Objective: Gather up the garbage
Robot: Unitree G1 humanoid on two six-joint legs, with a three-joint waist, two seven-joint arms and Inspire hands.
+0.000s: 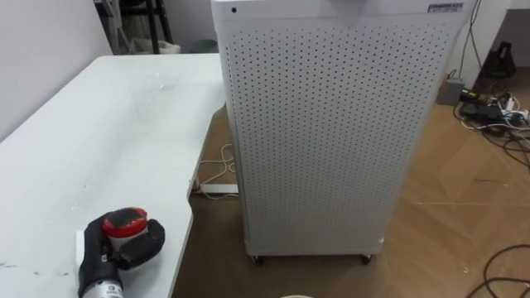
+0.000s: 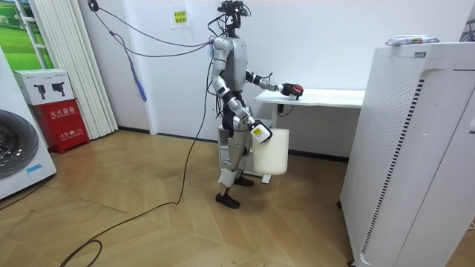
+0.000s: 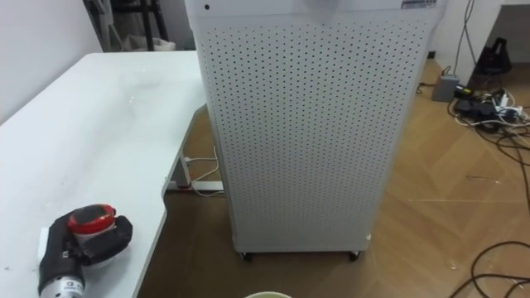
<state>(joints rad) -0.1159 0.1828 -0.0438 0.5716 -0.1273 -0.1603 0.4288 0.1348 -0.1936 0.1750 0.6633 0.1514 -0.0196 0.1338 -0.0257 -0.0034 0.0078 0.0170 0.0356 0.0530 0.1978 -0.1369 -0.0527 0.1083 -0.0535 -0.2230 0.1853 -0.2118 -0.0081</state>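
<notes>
Steadily hold red garbage (image 1: 126, 220) within curled fingers (image 1: 147, 240) of left hand (image 1: 106, 244); raise clear of counter (image 1: 108, 132) beneath fingers, swing toward white bin (image 2: 273, 152) down-right.

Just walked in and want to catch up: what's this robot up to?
The robot stands at a white table, its left hand at the near edge, fingers curled round a red item. Its right hand is at a white bin by its hip. A tall white perforated cabinet stands ahead.
</notes>
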